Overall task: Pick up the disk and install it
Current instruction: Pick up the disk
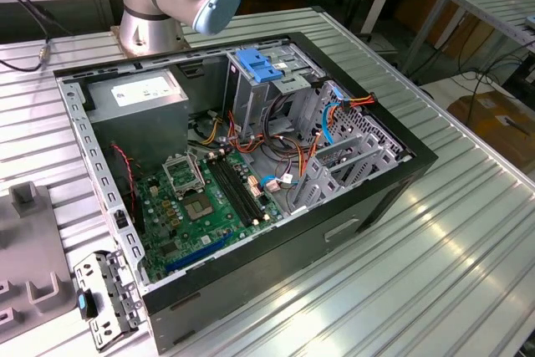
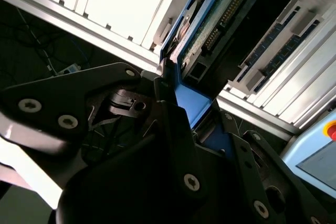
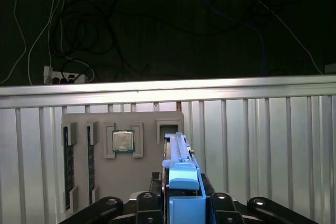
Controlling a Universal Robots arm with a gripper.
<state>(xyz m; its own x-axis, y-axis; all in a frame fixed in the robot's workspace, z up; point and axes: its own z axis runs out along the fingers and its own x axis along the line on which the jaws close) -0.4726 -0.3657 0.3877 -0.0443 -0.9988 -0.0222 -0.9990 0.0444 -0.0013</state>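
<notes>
Currently at the pick, by my read. In the exterior view the counter point(image 1: 468, 273) carries the open computer case point(image 1: 251, 286). In the first wrist view a grey parts tray point(image 3: 126, 182) lies on the ribbed top near its edge, and the disk point(image 3: 176, 151) stands at the tray's end slot. The gripper point(image 3: 184, 199) sits over the disk's near end. Its fingers point(image 2: 170, 119) look pressed onto the disk from both sides, pinching across the thin dimension. The slot is just beside the pocket holding the CPU chip point(image 3: 123, 141). I can't tell whether the far end is seated in the slot or clear of it.

To do this step well, I'd say:
- Keep the pinch square on the flat faces, not on blue plastic alone, since the rail likely flexes and slips.
- Pull straight along the slot axis with no twist, or the disk may bind and drag the tray.
- Keep the fingers off the exposed circuit board side seen in the second wrist view.

Orientation: the disk is on edge, long axis running from the slot toward the gripper, roughly along the gripper's own approach line. A blue rail runs along the thin edge facing the first wrist camera. The board side faces the second wrist camera. One end points into the tray and the other sits between the fingers.
</notes>
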